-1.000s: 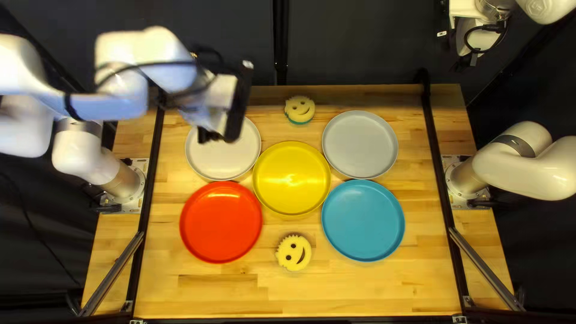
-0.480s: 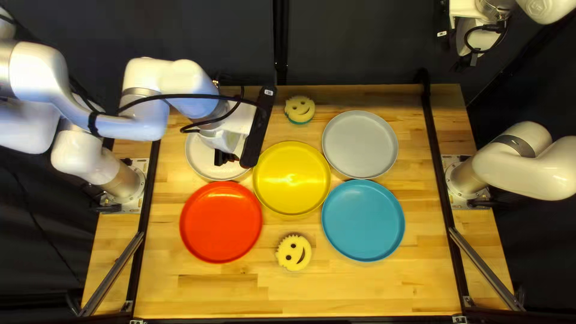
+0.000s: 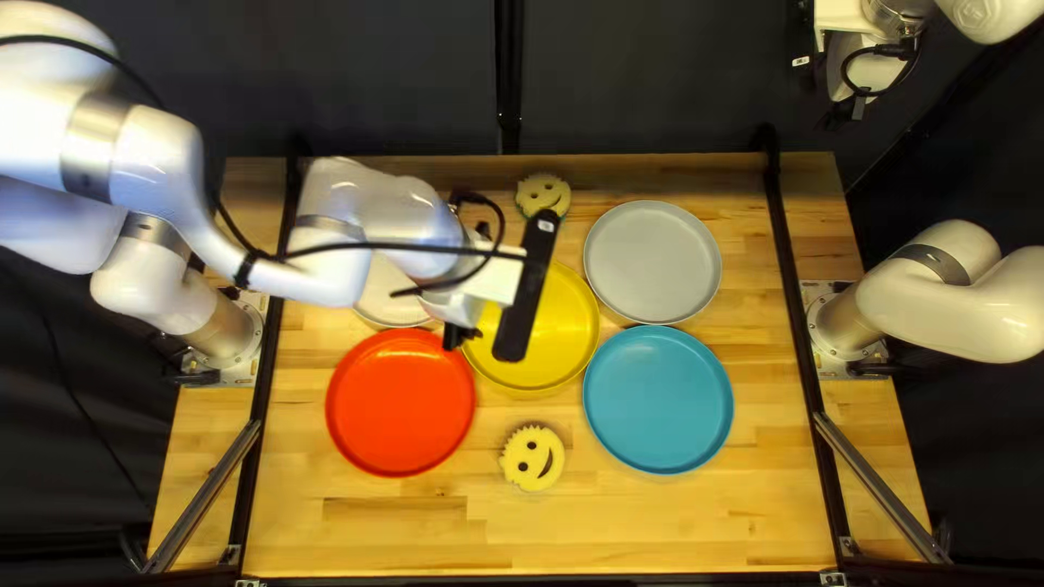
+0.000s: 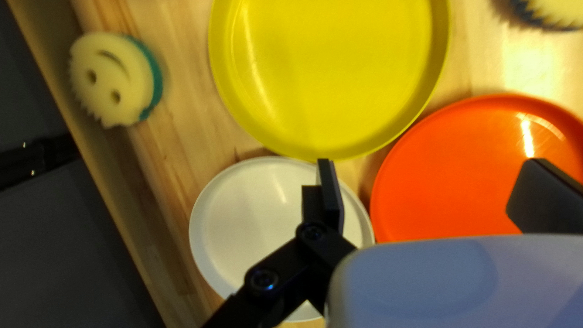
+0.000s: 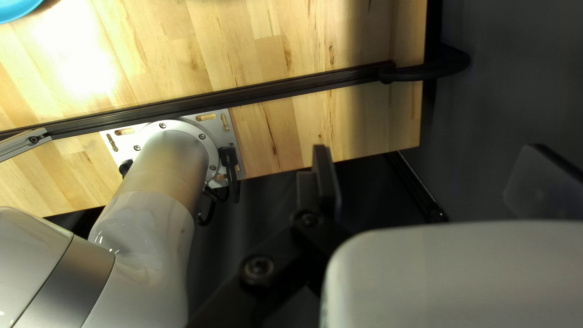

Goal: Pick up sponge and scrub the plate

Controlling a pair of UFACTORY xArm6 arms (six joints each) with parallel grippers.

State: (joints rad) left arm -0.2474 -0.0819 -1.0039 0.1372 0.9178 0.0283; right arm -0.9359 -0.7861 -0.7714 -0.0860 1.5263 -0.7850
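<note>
Yellow foam smiley sponge w/ a teal scrub side (image 4: 112, 79) sits just past the round yellow plate (image 3: 568, 326), near the wooden table's (image 3: 674, 533) far edge. Its twin, the nearer yellow smiley sponge (image 3: 533, 458), is between the flat red plate (image 3: 400, 402) and flat blue plate (image 3: 658, 399), a bit closer to me. Can't tell which one's wanted tbh.

Either should be super light and squishy, so no breakage worries. Imo pinch it across the round sides, low on the foam, scrub side down; too hard and it prob folds or pops out. Plates look smooth + stiff, might skate when scrubbed.

Left gripper (image 4: 434, 193): fingers spread, nothing held. Right gripper (image 5: 434, 182): same, hanging off past the table.

Far sponge has bare wood around it but watch that back edge. Nearer one has more open wood on the near side, btw, though plate rims flank it.
</note>
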